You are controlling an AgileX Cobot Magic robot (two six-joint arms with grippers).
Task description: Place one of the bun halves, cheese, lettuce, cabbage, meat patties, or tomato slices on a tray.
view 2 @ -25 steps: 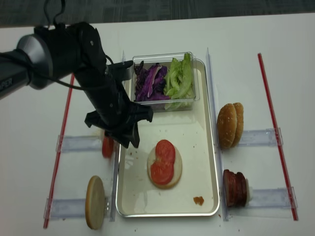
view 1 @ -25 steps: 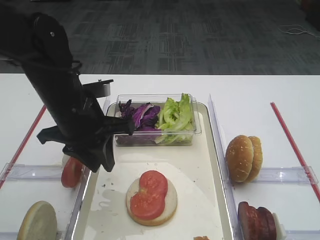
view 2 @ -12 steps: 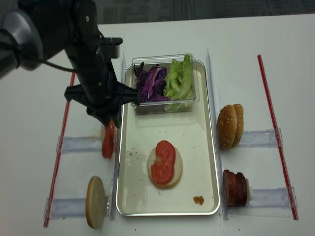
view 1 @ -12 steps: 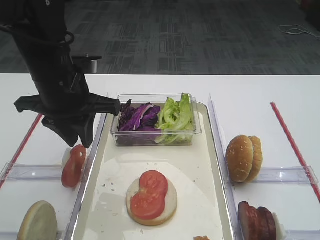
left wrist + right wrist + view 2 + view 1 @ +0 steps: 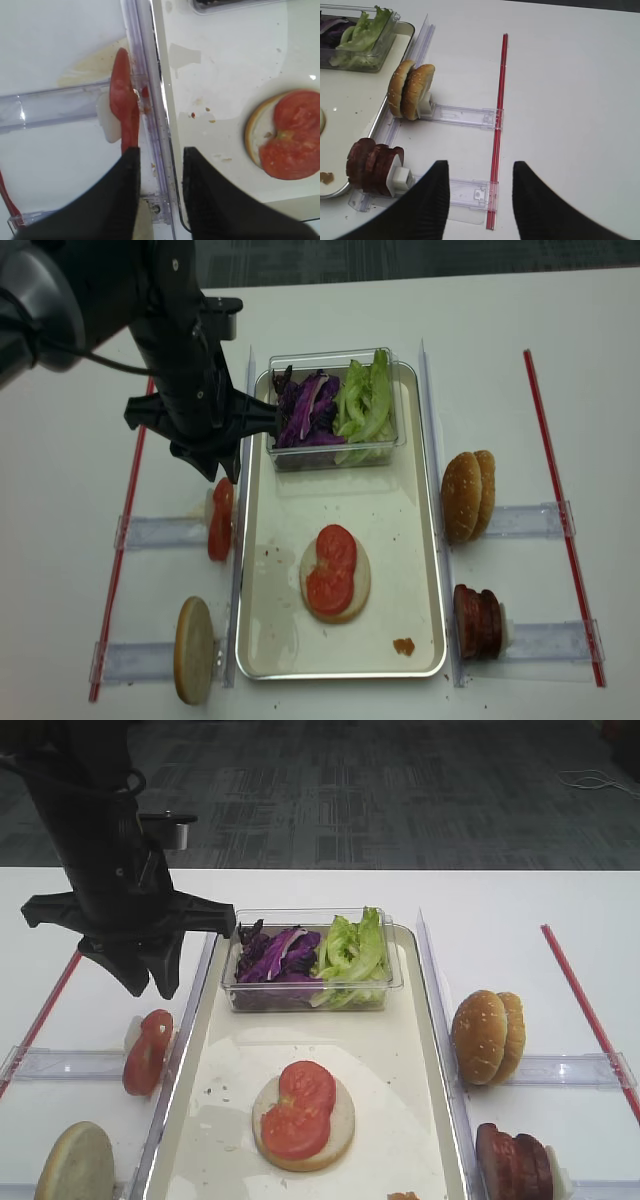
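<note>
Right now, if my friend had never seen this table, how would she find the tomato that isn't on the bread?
Start at the big cream tray in the middle and go to its left outer edge. There, a clear plastic holder carries a tomato slice standing on edge, just below the left gripper. The other tomato slices lie flat on a bun half inside the tray.

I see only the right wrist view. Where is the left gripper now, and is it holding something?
Observer: The left gripper hangs open and holds nothing, above the tray's left rim.
Operator: Is any food already on the tray?
Observer: Yes. A bun half lies flat there with two tomato slices on top.
Operator: Is there more tomato outside the tray?
Observer: Yes, at least one tomato slice stands on edge in the left rack.
</note>
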